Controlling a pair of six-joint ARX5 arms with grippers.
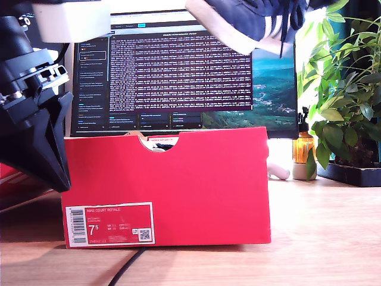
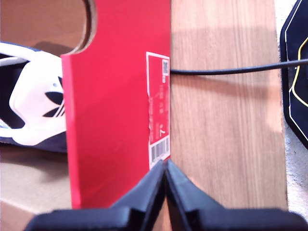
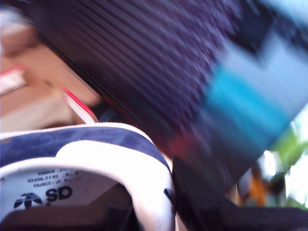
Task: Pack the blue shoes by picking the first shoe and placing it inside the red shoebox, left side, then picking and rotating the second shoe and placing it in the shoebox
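The red shoebox (image 1: 178,179) is matt cardboard, the blue shoe (image 1: 253,16) napped suede, the table (image 1: 327,238) grained wood.

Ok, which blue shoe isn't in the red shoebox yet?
The lifted shoe, hanging in the air at the exterior view's top, higher than the red shoebox. The other shoe already lies inside the box.

desk (image 1: 321,238): light wood | monitor (image 1: 190,71): lit, 12 o'clock in exterior view | potted plant (image 1: 345,89): 3 o'clock | cable (image 1: 127,268): 6 o'clock
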